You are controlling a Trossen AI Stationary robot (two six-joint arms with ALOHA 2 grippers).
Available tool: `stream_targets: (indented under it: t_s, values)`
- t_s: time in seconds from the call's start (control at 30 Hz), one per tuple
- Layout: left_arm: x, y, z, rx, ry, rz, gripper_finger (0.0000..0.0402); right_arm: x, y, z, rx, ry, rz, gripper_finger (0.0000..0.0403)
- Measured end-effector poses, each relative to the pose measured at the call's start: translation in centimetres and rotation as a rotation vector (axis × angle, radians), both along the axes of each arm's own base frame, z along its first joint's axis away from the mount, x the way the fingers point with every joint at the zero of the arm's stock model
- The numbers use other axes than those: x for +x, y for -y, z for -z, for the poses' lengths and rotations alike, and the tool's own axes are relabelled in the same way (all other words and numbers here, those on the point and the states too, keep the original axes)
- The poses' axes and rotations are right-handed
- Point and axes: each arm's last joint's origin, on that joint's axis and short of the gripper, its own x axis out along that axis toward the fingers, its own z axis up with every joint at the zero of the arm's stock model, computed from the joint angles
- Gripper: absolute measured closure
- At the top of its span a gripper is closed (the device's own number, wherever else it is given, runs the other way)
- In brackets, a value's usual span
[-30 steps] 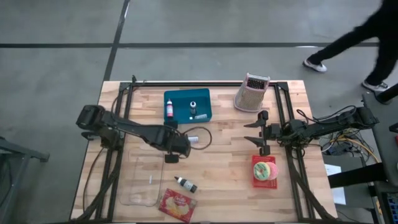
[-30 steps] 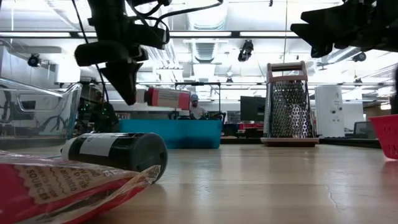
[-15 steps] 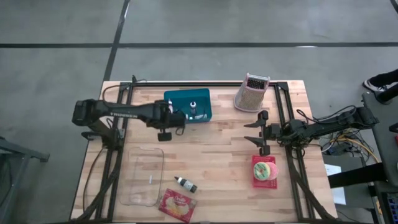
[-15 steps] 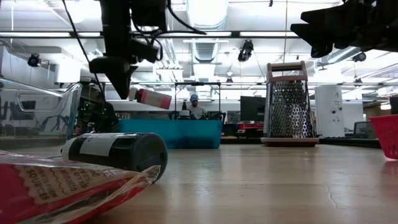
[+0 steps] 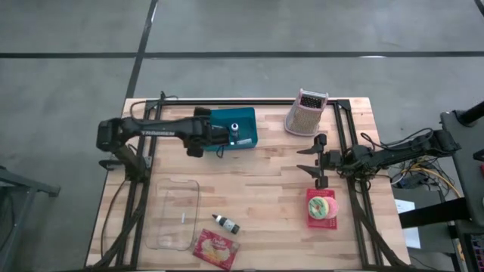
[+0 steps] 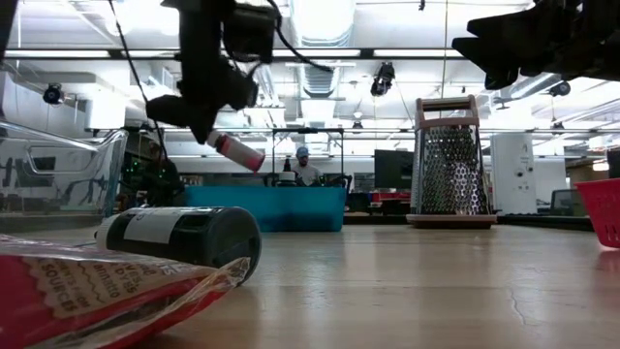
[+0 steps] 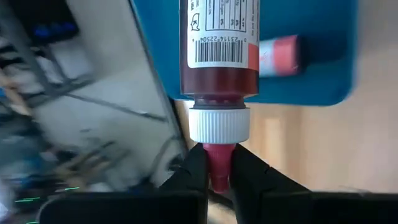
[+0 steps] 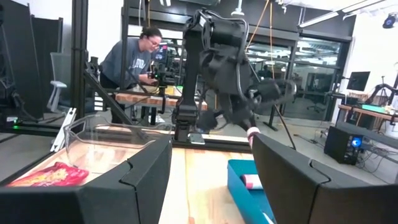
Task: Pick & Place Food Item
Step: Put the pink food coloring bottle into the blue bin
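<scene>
Landmark: the teal tray point(image 5: 229, 127) at the back of the worktop point(image 5: 272, 204); everything below is placed against it.
Left end effector: the left end effector point(image 5: 203, 141) sits at the tray's left edge, fingers pinching the red nozzle of a small bottle point(image 7: 219, 56) of red liquid, white collar just above the grip.
What changed: a second ago this arm was well in front of the tray, over open wood; half a second ago it had closed to the tray's front left corner; now it's right at the rim.
Bottle: in the air, tilted, body slanting towards the tray point(image 6: 232, 149); not yet released.
In the tray: another pink-capped bottle point(image 7: 278, 55) lies there already, a smaller item beside it.
Meaning: I'd call the carry nearly over, with lowering and letting go left to do.
Right end effector: the right end effector point(image 5: 316, 160) waits well to the tray's right, fingers spread, above a red basket point(image 5: 321, 205).
Left behind: a dark dropper bottle point(image 5: 224, 223), a red snack packet point(image 5: 215, 249) and a clear container point(image 5: 174, 214) lie well in front of the tray.
</scene>
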Motion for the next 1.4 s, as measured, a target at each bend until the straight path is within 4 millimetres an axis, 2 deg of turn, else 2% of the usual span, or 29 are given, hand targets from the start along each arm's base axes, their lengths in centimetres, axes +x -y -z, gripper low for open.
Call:
stream_targets:
  t_s: [0.2, 0.57, 0.83, 1.03, 1.4]
  values:
    - [2.1, -0.8, 1.7, 0.140, -0.284, 0.156, 0.0366, 0.0, 0.0, 0.0, 0.002, 0.000, -0.001, 0.0184]
    - [5.3, -1.7, 4.0, 0.217, -0.688, 0.372, 0.0366, 0.1, 0.0, 0.3, 0.007, -0.030, -0.002, 0.0184]
    - [6.3, -2.0, 5.9, 0.289, -0.972, 0.507, 0.0366, 0.1, 0.0, 0.4, 0.007, -0.039, -0.002, 0.0184]
    - [6.4, -2.1, 6.9, 0.254, -1.005, 0.525, 0.0366, 0.1, 0.0, 0.4, 0.007, -0.039, -0.003, 0.0184]
    - [6.5, -2.0, 7.1, 0.211, -1.029, 0.558, 0.0366, 0.1, 0.0, 0.4, 0.007, -0.039, -0.003, 0.0184]
